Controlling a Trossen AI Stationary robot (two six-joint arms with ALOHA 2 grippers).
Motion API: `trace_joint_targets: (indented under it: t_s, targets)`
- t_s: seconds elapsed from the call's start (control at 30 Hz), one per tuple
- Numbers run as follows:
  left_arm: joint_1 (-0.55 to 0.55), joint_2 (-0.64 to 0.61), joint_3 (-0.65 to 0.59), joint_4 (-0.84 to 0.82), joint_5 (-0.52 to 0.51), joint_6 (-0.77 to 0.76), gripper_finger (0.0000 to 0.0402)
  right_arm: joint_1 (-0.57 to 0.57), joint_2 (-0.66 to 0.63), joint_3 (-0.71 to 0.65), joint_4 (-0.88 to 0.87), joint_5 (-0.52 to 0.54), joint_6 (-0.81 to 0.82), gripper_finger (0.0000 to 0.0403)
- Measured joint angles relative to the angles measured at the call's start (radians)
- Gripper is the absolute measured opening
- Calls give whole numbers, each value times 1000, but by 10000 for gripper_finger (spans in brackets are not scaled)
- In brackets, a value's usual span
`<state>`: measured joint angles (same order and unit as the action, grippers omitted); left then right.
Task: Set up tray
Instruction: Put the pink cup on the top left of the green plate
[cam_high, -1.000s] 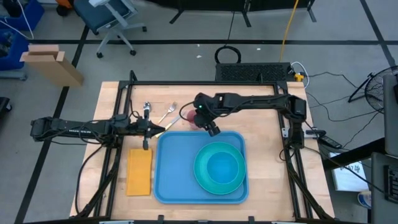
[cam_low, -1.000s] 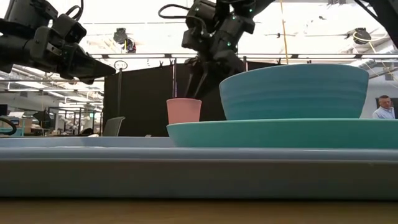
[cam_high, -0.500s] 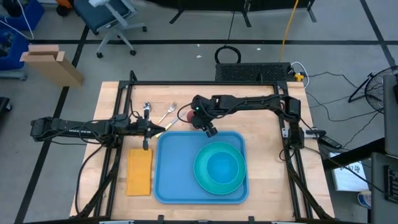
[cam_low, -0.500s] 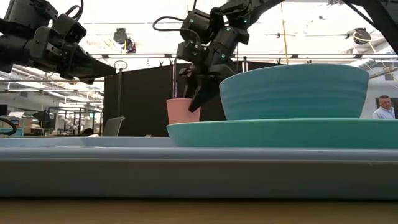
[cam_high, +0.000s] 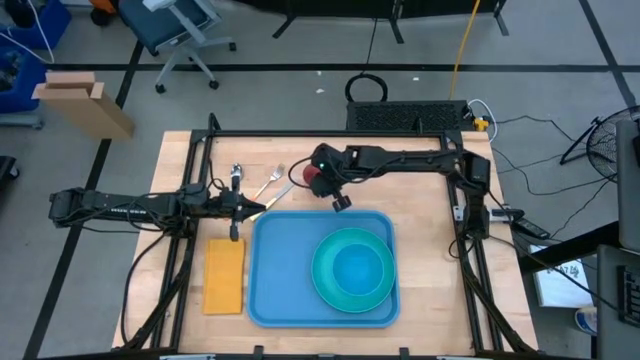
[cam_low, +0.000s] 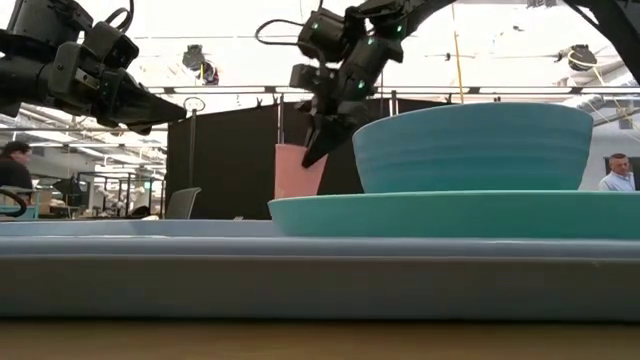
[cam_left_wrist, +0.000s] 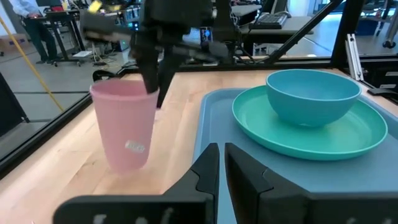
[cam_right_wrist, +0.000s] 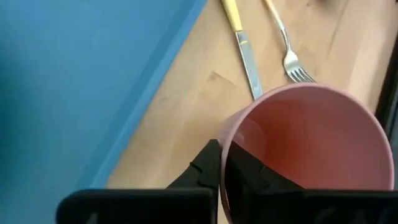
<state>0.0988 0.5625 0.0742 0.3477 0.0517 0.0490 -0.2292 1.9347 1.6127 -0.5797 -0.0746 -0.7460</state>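
The light-blue tray (cam_high: 280, 262) lies on the table's near middle. It carries a teal plate (cam_high: 322, 285) with a teal bowl (cam_high: 355, 268) on it. My right gripper (cam_high: 318, 183) is shut on a pink cup (cam_high: 308, 178) just beyond the tray's far edge. The cup also shows in the left wrist view (cam_left_wrist: 124, 127) and the low view (cam_low: 298, 172). My left gripper (cam_high: 255, 208) hovers shut and empty at the tray's far left corner. In its own view (cam_left_wrist: 221, 163) it points at the tray, right of the cup. My right gripper holds the cup by its rim (cam_right_wrist: 231, 134), one finger inside the cup and one outside. The fingers (cam_low: 322, 135) slant down onto it from the table's near right. The cup is tilted, and its base (cam_left_wrist: 127, 163) looks just clear of the table.
A knife (cam_high: 276, 198), a fork (cam_high: 272, 180) and a spoon (cam_high: 236, 176) lie on the wood left of the cup. A yellow-orange napkin (cam_high: 224, 275) lies left of the tray. People show in the room behind the table (cam_low: 15, 165).
My right gripper has taken the pink cup's rim and tipped it. The cup's top stands higher in the low view than before.
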Motion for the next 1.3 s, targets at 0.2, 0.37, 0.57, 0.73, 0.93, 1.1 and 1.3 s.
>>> trace_joint_targets:
  t_s: [0.2,0.37,0.57,0.73,0.93,1.1,1.3]
  targets:
    - [0,0,0,2,0,3,31,45,-36,132,-180,-4,31,1]
    - [0,0,0,11,-7,5,31,145,-27,296,-293,-8,63,1]
    - [0,0,0,17,-9,23,31,256,-27,386,-332,-9,132,1]
    - [0,0,0,17,-10,24,31,316,9,386,-305,-111,215,0]
    - [0,0,0,17,-9,23,31,348,126,385,-302,-131,285,0]
    - [0,0,0,16,-9,21,31,366,185,384,-293,-79,366,0]
    - [0,0,0,15,-8,19,31,369,192,384,-256,28,482,0]
